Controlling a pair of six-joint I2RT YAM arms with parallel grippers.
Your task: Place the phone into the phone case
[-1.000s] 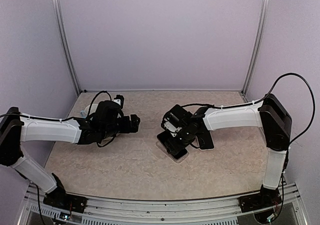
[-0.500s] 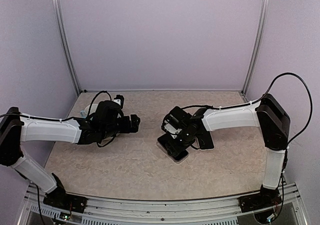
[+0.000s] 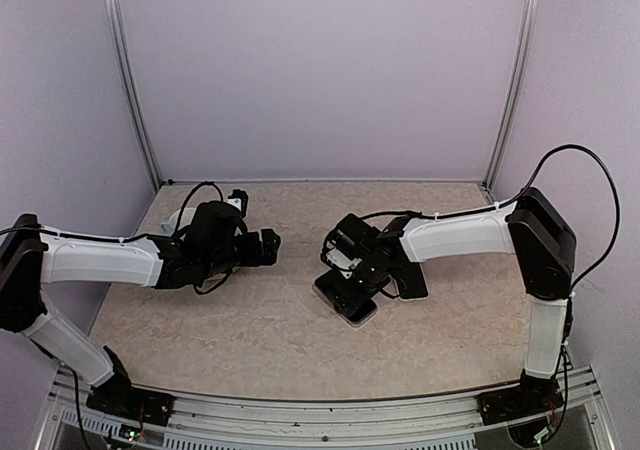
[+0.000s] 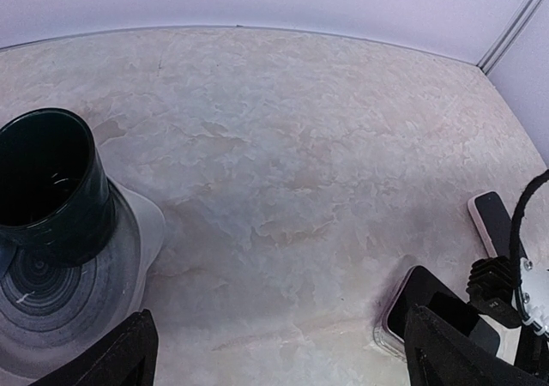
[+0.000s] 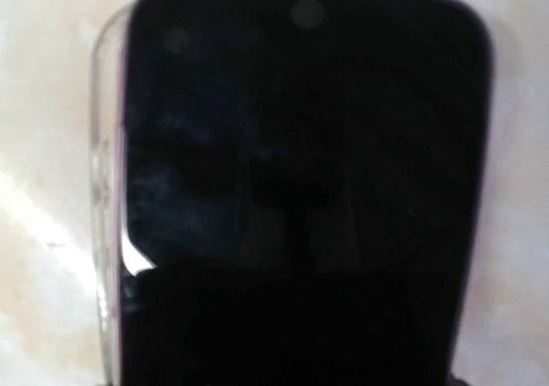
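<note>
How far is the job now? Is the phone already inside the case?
Looks done: the phone lies in the clear case, whose rim shows along its left edge. In hand: the right end effector sits on the phone, seemingly pressing it. To do: full seating cannot be confirmed; then release. The left end effector hangs open, apart.

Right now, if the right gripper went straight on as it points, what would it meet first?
The phone, on the clear phone case, filling its wrist view; how close is unclear.
</note>
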